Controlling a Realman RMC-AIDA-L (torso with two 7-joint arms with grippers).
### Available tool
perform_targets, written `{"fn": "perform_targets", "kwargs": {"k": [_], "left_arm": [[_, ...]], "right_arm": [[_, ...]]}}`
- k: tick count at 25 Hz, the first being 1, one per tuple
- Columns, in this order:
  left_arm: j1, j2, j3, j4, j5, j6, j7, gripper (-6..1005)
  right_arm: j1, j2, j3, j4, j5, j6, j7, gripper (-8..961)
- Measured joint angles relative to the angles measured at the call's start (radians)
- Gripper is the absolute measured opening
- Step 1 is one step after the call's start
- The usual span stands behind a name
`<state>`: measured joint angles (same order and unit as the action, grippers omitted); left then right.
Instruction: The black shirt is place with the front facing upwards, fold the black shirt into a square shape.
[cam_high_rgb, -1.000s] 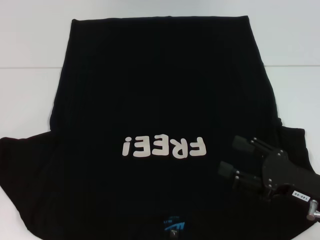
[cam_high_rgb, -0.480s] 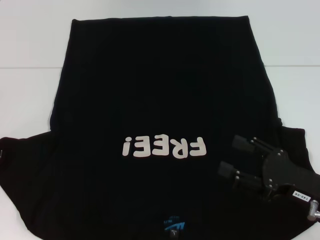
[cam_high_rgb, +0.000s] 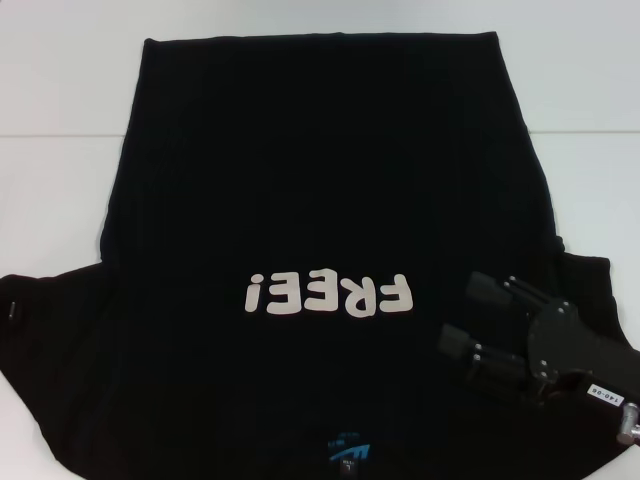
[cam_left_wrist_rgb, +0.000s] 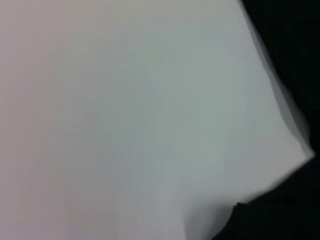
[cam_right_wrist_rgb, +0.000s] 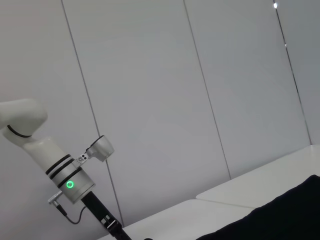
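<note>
Nothing much had shifted, the right tool (cam_high_rgb: 468, 315) staying still over the black shirt (cam_high_rgb: 320, 180), its 2 fingers (cam_high_rgb: 490, 290) spread and empty. That shirt lay flat, lettering up, on the white desk (cam_high_rgb: 60, 90), collar nearest. Farther off, only the left arm (cam_right_wrist_rgb: 60, 172) showed; its tool's state I cannot tell.

The black shirt (cam_high_rgb: 320, 200) lies flat on the desk (cam_high_rgb: 60, 100) and fills the middle of the head view, its hem at the top and its neck label (cam_high_rgb: 348, 455) at the bottom edge. The right gripper (cam_high_rgb: 468, 318) sits over the shirt at the lower right of the frame, its fingers (cam_high_rgb: 490, 288) apart.
</note>
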<state>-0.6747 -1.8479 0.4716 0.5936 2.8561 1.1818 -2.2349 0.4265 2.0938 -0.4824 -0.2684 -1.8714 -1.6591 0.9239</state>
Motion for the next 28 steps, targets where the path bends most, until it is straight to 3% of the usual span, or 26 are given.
{"fn": "perform_targets", "kwargs": {"k": [10,26,28], "left_arm": [[-0.008,-0.001,0.001,-0.002,0.0,0.049,0.006,823],[-0.013,-0.007,0.005,0.006,0.001,0.07,0.031,747],[-0.016,-0.008,0.005,0.006,-0.001,0.072,0.038,703]], "right_arm": [[-0.002,0.0,0.004,0.002,0.0,-0.007,-0.002,896],[-0.003,0.0,0.023,0.002,0.0,-0.01,-0.001,896],[-0.002,-0.001,0.026,0.002,0.001,-0.01,0.0,896]]}}
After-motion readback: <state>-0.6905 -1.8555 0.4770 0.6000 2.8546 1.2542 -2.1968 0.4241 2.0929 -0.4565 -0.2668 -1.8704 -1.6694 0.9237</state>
